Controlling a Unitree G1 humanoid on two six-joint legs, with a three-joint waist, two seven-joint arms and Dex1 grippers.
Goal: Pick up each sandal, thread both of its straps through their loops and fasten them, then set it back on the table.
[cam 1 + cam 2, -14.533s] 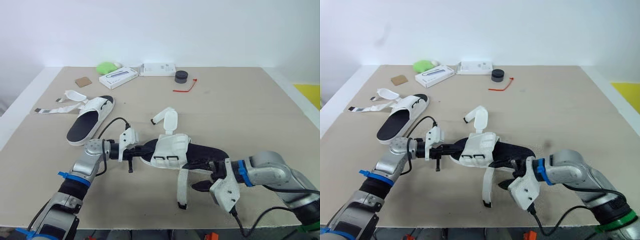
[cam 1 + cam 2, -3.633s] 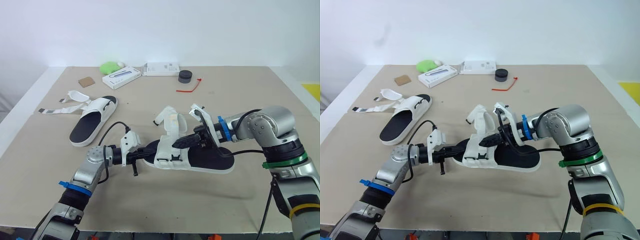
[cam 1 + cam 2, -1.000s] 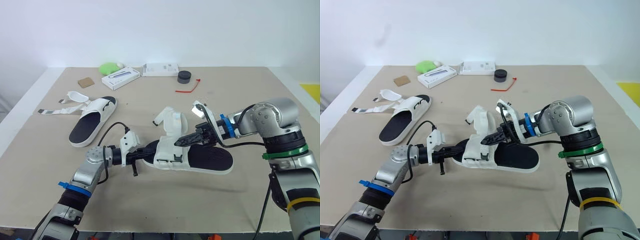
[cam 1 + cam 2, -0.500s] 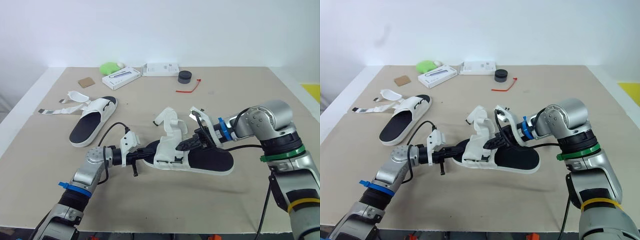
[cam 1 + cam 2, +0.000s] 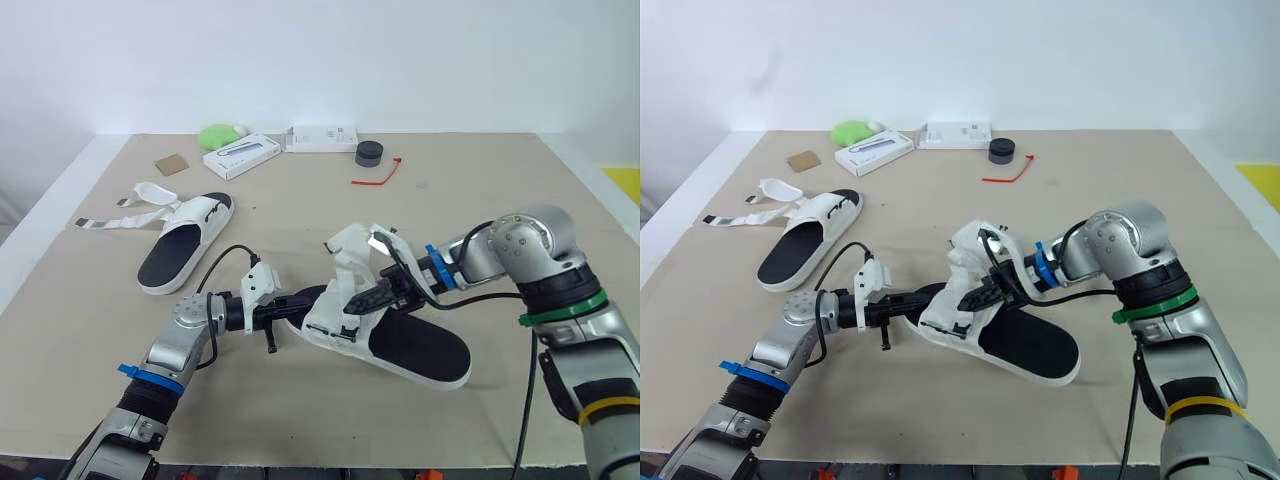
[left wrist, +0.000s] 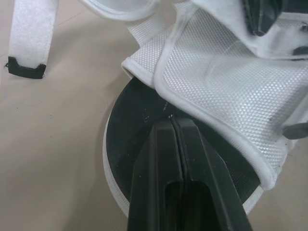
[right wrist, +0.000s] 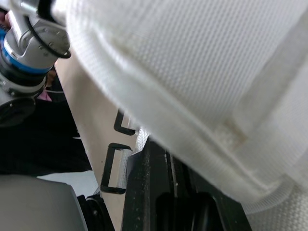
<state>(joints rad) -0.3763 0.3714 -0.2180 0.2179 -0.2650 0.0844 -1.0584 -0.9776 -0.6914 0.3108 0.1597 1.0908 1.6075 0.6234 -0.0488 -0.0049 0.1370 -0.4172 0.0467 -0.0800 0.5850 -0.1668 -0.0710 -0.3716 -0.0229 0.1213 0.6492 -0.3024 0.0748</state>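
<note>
The worktop (image 5: 500, 200) spreads beneath both my jaws, and the sandal (image 5: 425, 345) lies between them, my left jaws shut and resting on one end of its black sole. My right jaws are closed narrowly on its white upper (image 5: 345, 300). The second sandal (image 5: 180, 245) lies well beyond my left jaws.

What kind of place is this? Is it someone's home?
Probably a robot test lab, not a home: a bare white wall, a plain beige-topped table, and the left gripper and right gripper both at one sandal.
</note>
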